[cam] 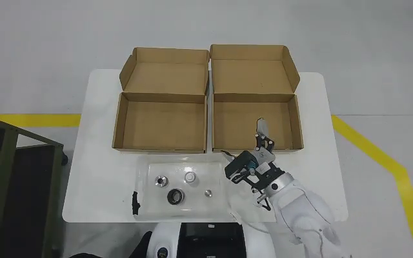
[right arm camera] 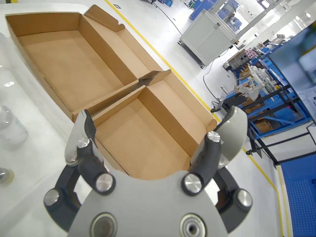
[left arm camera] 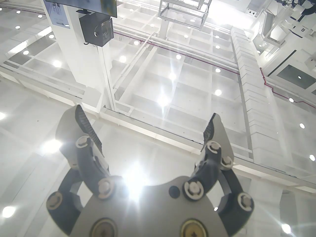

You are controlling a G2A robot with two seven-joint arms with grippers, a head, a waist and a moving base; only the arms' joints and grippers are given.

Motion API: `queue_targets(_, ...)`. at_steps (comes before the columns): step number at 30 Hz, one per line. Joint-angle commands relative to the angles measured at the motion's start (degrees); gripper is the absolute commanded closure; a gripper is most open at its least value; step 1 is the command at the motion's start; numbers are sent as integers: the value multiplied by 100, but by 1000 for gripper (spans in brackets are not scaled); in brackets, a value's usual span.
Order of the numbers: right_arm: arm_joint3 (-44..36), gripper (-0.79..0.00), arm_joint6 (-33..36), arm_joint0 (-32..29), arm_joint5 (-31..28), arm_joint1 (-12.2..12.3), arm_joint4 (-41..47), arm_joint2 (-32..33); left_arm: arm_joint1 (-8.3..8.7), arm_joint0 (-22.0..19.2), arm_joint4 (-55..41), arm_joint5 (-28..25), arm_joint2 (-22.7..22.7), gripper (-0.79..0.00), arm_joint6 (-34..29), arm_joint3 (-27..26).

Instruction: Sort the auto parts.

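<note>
A clear tray at the table's front holds several auto parts: a black ring, a white cylinder, a metal piece and a small metal piece. Two open cardboard boxes stand behind it, the left box and the right box, both empty. My right gripper hovers over the right box's front edge, open with nothing between its fingers. The white cylinder lies off to its side. My left gripper is open and empty, pointing up at the ceiling.
The box lids stand folded back toward the table's far edge. White table is bare to the left and right of the tray. A small dark shape sits by the tray's front left corner; I cannot tell what it is.
</note>
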Motion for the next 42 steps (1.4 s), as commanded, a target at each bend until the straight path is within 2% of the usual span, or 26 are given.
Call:
queue_targets(1,7,-785,-30,29,-155,-9,53,-111,0,0,0,0,0,-785,0,0)
queue_targets(9,239,-785,-5,295,-763,-65,545,-465,0,0,0,0,0,-785,0,0)
queue_targets(22,958,-785,16,893,-2249,-110,2318,-561,0,0,0,0,0,-785,0,0)
queue_targets(29,1203,-785,252,1151,-2917,-97,2695,-651,0,0,0,0,0,-785,0,0)
queue_targets(34,1384,-785,665,1368,-3190,-104,2916,-793,0,0,0,0,0,-785,0,0)
queue_targets(42,1664,-785,1261,1819,-3275,-163,3197,-1122,0,0,0,0,0,-785,0,0)
